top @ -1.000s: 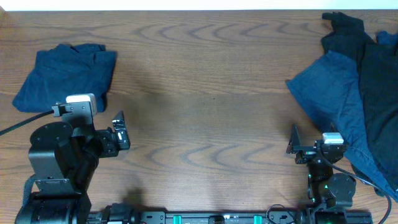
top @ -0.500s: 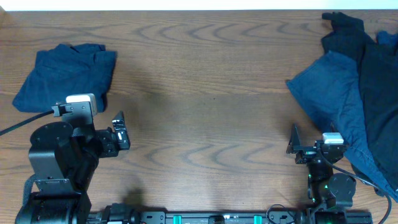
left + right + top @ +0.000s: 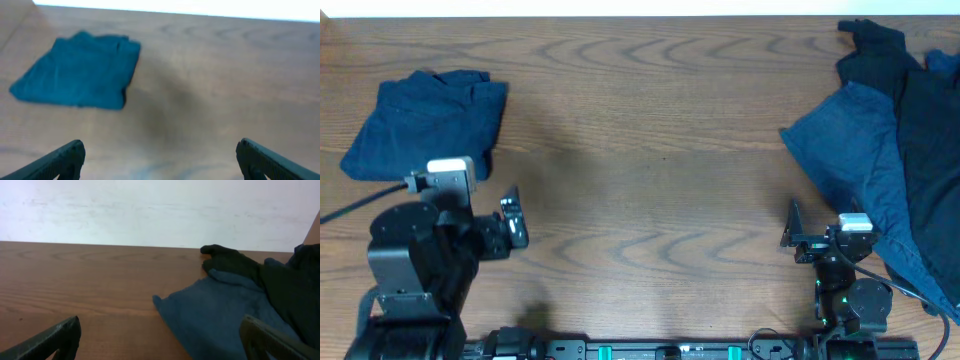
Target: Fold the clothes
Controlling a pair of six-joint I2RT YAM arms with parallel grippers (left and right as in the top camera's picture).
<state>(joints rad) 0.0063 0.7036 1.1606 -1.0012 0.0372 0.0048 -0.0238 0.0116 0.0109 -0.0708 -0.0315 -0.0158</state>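
A folded dark blue garment (image 3: 425, 118) lies on the table at the far left; it also shows in the left wrist view (image 3: 77, 70). A loose pile of clothes (image 3: 885, 140), mid-blue cloth with darker navy pieces on top, lies at the far right and shows in the right wrist view (image 3: 230, 305). My left gripper (image 3: 512, 215) (image 3: 159, 157) is open and empty, near the front left, below the folded garment. My right gripper (image 3: 792, 232) (image 3: 160, 337) is open and empty near the front right, beside the pile's left edge.
The wooden table (image 3: 650, 150) runs between the two cloth heaps. A black cable (image 3: 350, 200) trails off the left arm toward the left edge. A white wall (image 3: 150, 210) stands behind the table's far edge.
My left arm has drawn back slightly toward the front edge. The right arm and both cloth heaps have not moved.
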